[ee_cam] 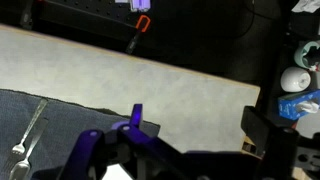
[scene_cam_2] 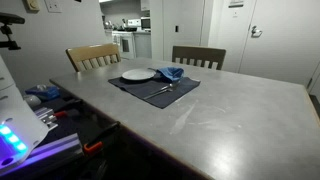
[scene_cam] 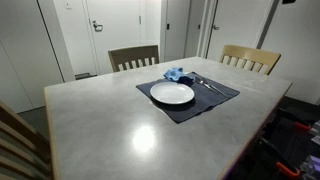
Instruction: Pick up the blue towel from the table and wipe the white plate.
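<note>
The blue towel lies crumpled on the far edge of a dark placemat, right behind the white plate. Both exterior views show them; the towel sits just right of the plate. Part of the arm shows at the left edge of the second exterior view. In the wrist view my gripper is open and empty, its two fingers spread over bare tabletop near the table's edge. The towel is out of the wrist view.
A fork and spoon lie on the placemat beside the plate; the fork also shows in the wrist view. Two wooden chairs stand at the far side. Equipment and cables sit off the table edge.
</note>
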{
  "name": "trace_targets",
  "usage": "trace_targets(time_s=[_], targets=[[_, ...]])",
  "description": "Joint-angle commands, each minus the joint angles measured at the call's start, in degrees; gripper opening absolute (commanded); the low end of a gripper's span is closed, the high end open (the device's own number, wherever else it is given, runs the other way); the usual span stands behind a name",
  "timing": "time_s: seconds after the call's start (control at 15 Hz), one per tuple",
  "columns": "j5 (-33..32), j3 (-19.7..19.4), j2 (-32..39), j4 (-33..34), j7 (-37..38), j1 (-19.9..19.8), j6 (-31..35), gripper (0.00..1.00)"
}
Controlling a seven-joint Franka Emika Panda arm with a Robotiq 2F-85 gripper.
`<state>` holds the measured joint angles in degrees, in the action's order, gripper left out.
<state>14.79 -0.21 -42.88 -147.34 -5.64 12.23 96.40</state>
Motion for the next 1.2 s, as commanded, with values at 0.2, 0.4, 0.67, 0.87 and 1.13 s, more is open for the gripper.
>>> trace_targets(time_s=[0.2,0.4,0.67,0.87,1.13], targets=[[-0.3,0.26,1.14,0.58,-2.76,-2.25,1.61,1.0],[-2.85,0.19,3.09,2.05,-3.3,-3.75,3.07,1.0],[-7.69,0.39,9.14,5.68,-5.05,-4.63,7.0,1.0],[-9.77,0.73,15.36,8.97,-3.97,-5.03,11.49,1.0],[-9.55,0.6,23.3,12.5,-1.82,-5.81,15.13,1.0]])
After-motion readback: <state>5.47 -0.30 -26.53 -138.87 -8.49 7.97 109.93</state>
